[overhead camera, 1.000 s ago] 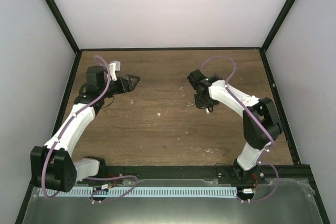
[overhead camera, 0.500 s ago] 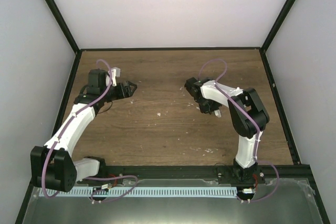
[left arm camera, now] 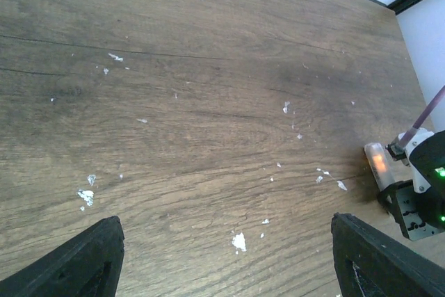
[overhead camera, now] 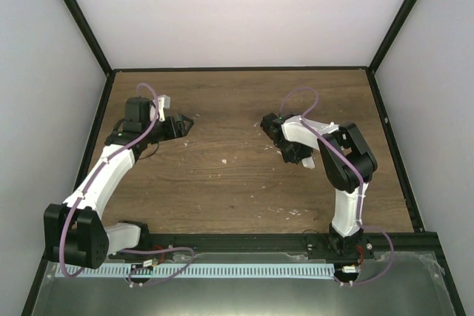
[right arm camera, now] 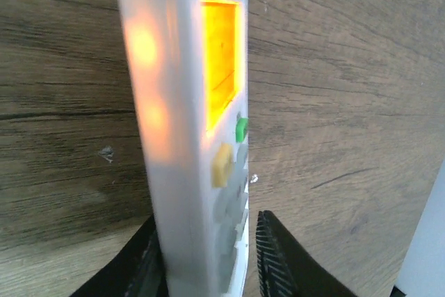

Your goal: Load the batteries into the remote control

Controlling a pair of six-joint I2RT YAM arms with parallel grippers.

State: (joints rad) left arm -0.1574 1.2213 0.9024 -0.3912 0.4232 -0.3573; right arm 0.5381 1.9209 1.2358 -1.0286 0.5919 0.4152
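Left pincer spread wide above white-flecked wooden desk, remote control glowing orange at far right

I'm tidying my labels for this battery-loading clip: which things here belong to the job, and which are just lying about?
Job: remote control, display lit, between the right gripper's fingers; left gripper, open and empty. No batteries in view.
Lying about: white flecks on the wooden table.
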